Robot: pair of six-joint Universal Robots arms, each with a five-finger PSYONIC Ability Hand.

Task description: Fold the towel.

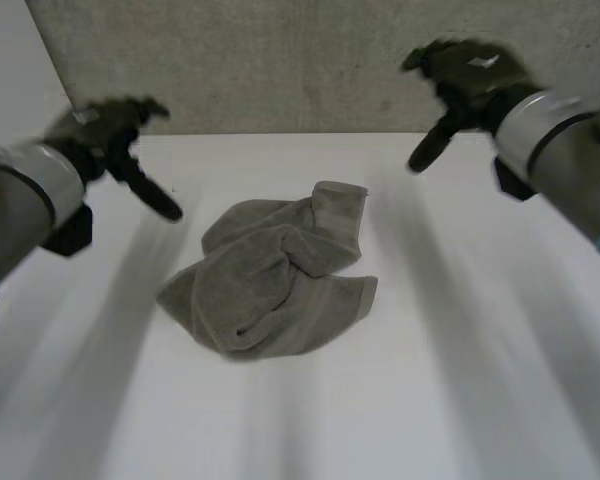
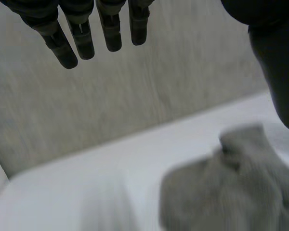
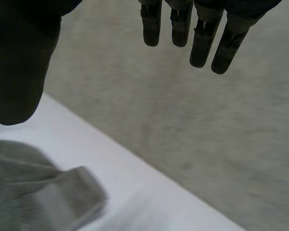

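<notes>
The crumpled grey terry towel [image 1: 275,275] lies mid-tabletop, nearer the far edge. Left hand [image 1: 105,135] and right hand [image 1: 465,80] hover empty, fingers straight. It looks soft and limp; best pinched at corners.

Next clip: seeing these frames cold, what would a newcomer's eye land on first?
First, the grey towel, crumpled in a heap at the middle of the white table and not yet folded. Next, the two black hands raised above the table on either side of it: the left hand and the right hand, both with straight fingers and touching nothing. Behind the table stands a speckled grey wall.
</notes>
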